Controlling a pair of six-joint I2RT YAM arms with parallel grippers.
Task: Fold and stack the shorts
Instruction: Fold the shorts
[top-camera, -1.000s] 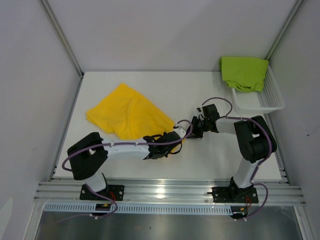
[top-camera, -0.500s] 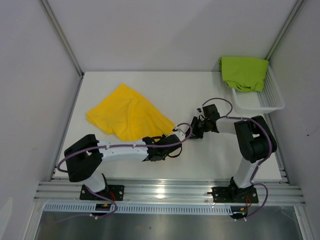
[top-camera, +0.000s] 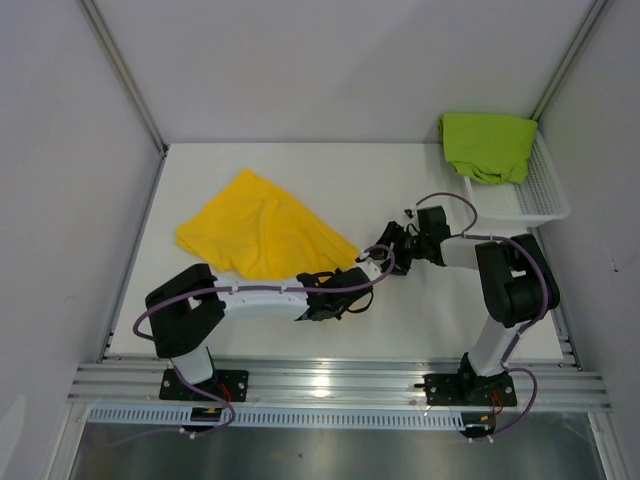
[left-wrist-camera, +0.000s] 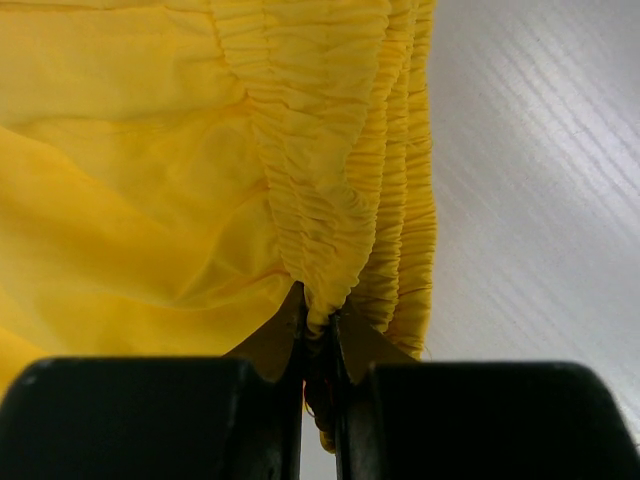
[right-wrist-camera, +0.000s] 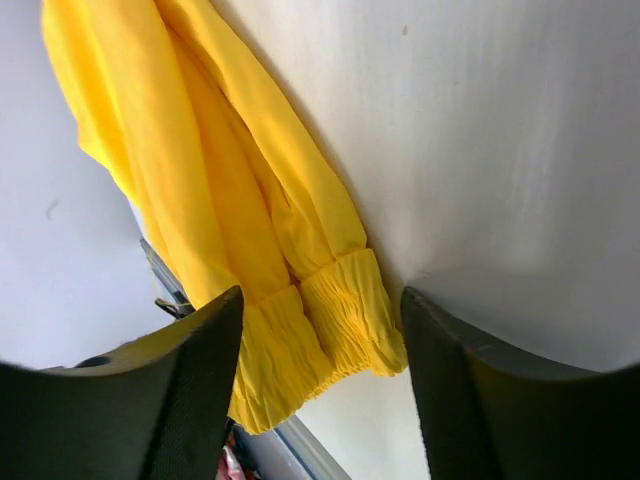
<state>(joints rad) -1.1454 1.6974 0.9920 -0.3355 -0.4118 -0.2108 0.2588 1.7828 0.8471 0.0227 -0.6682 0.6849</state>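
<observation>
Yellow shorts (top-camera: 262, 225) lay unfolded, waistband (left-wrist-camera: 340, 200) pinched tight in the left claw (left-wrist-camera: 320, 340); the right claw (right-wrist-camera: 320, 300) gaped empty alongside. Green shorts (top-camera: 487, 145) waited well beyond it.

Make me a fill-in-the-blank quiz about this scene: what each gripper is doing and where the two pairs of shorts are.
1. The left gripper pinches the yellow shorts by the elastic ____.
2. The right gripper has its jaws ____, gripping nothing.
3. The green shorts rest on the far end of the white mesh ____.

Missing words: waistband; open; basket.
</observation>
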